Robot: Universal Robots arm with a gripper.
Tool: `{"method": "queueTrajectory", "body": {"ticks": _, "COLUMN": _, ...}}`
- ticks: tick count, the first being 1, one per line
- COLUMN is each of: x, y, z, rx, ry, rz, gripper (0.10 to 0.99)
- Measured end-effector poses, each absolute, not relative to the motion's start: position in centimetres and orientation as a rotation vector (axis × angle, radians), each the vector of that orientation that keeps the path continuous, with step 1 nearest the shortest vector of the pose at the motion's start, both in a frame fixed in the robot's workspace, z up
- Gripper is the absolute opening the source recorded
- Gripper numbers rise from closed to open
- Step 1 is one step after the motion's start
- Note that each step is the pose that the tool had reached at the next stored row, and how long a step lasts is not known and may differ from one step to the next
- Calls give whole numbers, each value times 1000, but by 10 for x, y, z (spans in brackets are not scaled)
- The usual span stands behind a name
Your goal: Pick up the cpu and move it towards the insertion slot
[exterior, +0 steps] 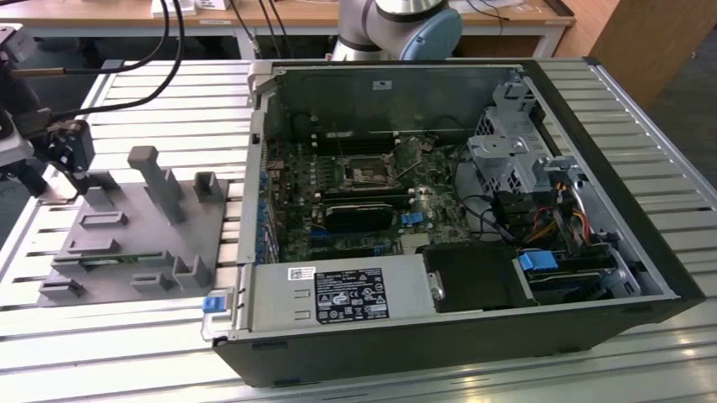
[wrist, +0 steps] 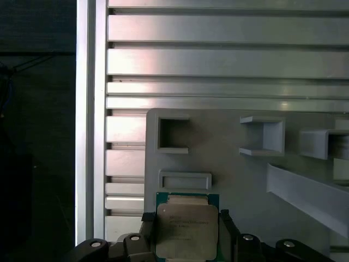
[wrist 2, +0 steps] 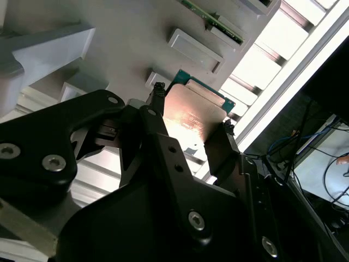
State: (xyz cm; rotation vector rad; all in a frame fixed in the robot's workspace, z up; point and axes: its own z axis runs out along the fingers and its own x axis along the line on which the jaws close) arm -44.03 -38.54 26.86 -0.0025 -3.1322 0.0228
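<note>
The cpu (wrist: 187, 232), a flat silvery square with a thin green rim, sits between the black fingers of my gripper (wrist: 187, 221), which press on two opposite edges. In the second wrist view the gripper (wrist 2: 192, 112) is shut on the cpu (wrist 2: 191, 117), just over the grey fixture plate (wrist 2: 136, 33). In the exterior view the gripper (exterior: 74, 178) hangs at the far left above that plate (exterior: 134, 243). The insertion slot (exterior: 368, 174), a dark square socket in a metal frame, lies on the green board inside the open computer case, well off to the exterior view's right of the gripper.
Upright grey blocks (exterior: 151, 180) rise from the fixture plate close to the gripper. The case wall (exterior: 260, 151) stands between plate and board. A black card (exterior: 358, 217) and cables (exterior: 526, 218) lie inside the case. The slatted metal table (exterior: 134, 336) carries everything.
</note>
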Motion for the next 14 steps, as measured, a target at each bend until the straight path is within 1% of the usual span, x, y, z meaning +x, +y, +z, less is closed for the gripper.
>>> {"method": "queueTrajectory", "body": {"ticks": 14, "x": -440, "y": -383, "z": 273, "rx": -3, "ry": -3132, "rz": 34, "gripper": 541}}
